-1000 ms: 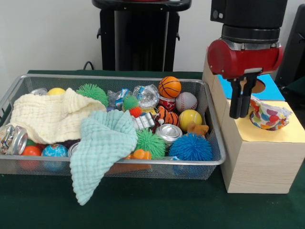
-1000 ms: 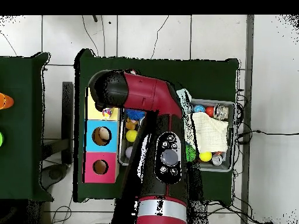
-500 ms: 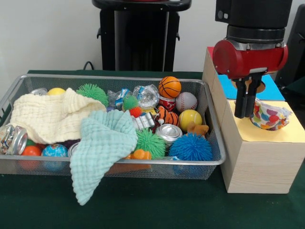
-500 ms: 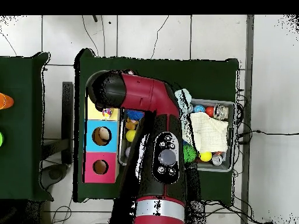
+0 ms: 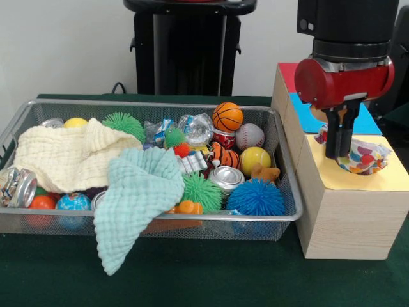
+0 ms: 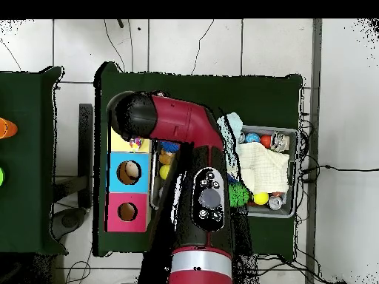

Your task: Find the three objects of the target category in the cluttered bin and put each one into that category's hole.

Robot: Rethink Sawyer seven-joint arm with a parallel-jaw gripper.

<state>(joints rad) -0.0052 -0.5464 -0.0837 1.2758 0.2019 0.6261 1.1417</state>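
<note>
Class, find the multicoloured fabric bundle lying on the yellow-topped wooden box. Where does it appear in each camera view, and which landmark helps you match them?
Front view: the fabric bundle lies at the right, on the yellow box top, just behind the gripper.
Overhead view: a small speck at upper left, on the yellow square, beside the arm's head.
Shared landmark: the yellow box top.

Behind me stands a plain pale wall [image 5: 64, 45]. My table [image 5: 211, 275] wears a dark green cloth. From above, the floor [image 6: 344, 111] around it is pale tile with dark joints, black cables [image 6: 329, 168] trailing over it. A second green-covered table [image 6: 26, 159] sits off to one side.
</note>
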